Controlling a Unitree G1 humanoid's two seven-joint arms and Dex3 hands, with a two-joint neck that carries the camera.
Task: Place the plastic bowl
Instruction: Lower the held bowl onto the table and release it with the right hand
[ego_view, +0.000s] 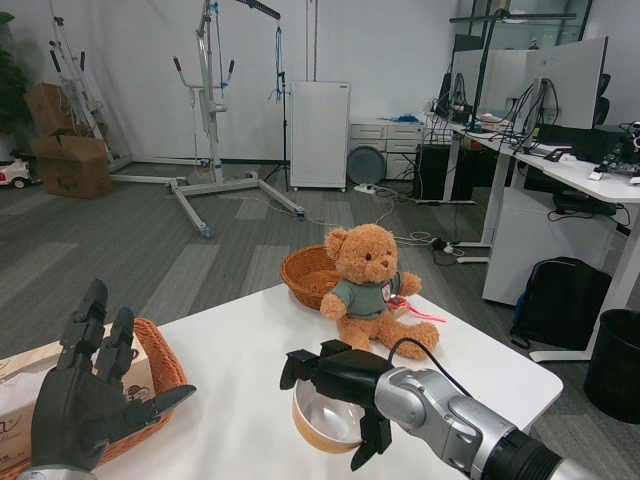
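Right hand (335, 385) grips the plastic bowl (325, 420) over its rim, bowl low over the white worktop (250, 400), near the front; can't tell if it touches. Left hand (85, 400) open, fingers spread, beside the basket with the paper bag (150, 375).

Risks: teddy bear (372, 290) sits just behind the bowl, so a forward push likely knocks it; a tilted release could tip the bowl. Open room lies left of the bowl. Empty wicker basket (308, 275) hugs the far edge.

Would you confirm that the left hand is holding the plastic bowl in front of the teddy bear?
Not quite: the head view shows the right hand holding the plastic bowl in front of the teddy bear. The left hand is empty, fingers spread.
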